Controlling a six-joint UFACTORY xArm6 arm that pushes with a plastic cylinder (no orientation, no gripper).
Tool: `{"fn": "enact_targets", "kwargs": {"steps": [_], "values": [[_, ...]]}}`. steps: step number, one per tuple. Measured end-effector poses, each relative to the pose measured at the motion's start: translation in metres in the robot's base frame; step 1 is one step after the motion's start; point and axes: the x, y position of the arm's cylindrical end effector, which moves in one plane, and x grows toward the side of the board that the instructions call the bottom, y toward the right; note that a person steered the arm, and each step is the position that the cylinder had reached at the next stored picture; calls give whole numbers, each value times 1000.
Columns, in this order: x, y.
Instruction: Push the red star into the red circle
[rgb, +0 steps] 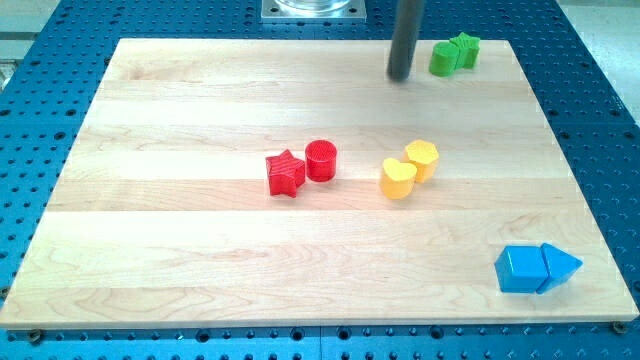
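Observation:
The red star (285, 173) lies near the middle of the wooden board (180, 110). The red circle (321, 160) stands right next to it on the view's right, touching or nearly touching. My tip (400, 76) is at the view's top, well up and to the right of both red blocks, just left of the green blocks.
Two yellow blocks, a heart (398, 179) and a hexagon (422, 159), sit right of the red pair. Two green blocks (454, 54) lie at the top right. A blue cube-like block (521, 269) and blue triangle (560, 266) lie at the bottom right.

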Motion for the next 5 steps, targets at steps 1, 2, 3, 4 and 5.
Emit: {"fn": "enact_targets", "kwargs": {"steps": [1, 2, 3, 4, 5], "values": [[24, -42], [64, -126], [29, -149], [12, -178], [43, -201]]}}
